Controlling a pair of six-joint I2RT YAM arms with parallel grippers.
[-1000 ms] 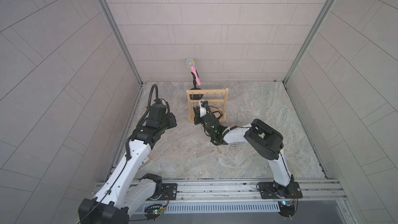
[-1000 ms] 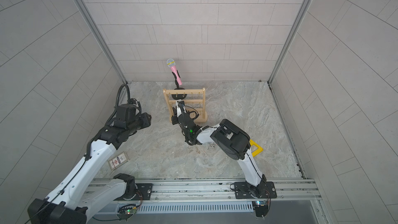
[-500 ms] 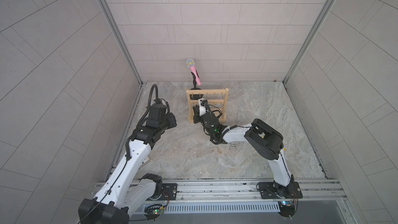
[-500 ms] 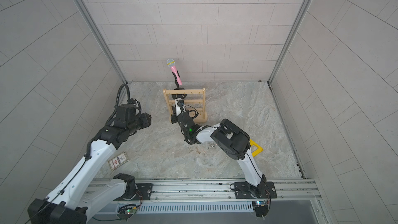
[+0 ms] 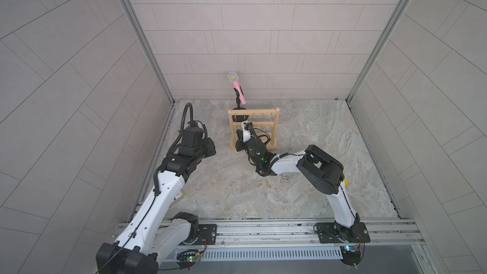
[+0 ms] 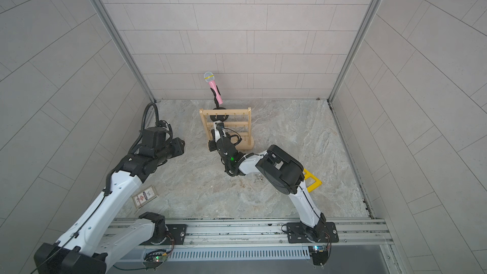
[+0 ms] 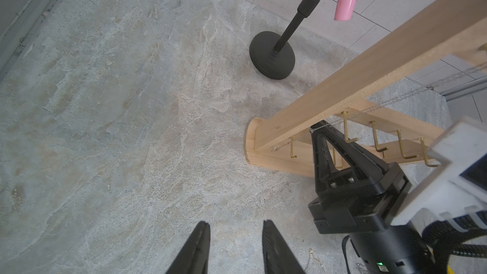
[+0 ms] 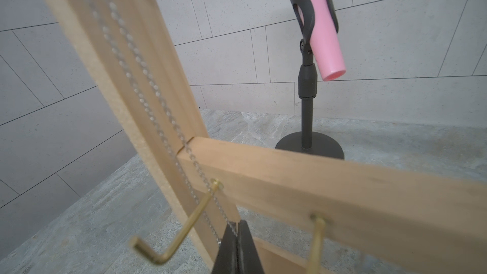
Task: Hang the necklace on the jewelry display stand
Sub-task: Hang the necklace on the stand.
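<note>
the necklace (image 8: 158, 117) is a thin silver chain. Two strands run up along the side post of the wooden stand (image 8: 316, 180) and pass right by a brass hook (image 8: 184, 230) on a crossbar. Can't tell if it's actually caught on the hook tbh. Right claw (image 8: 238, 229) is pinched closed on the chain, just in front of the bars near that post. The stand sits upright toward the back of the table (image 5: 316, 133), w/ a black mic stand (image 7: 272, 57) and pink mic (image 5: 237, 86) just behind it. Left claw (image 7: 234, 222) hangs off to the stand's left, not touching it, jaws apart, nothing in them. Card box (image 6: 145, 196) lies flat by the left arm.
</note>
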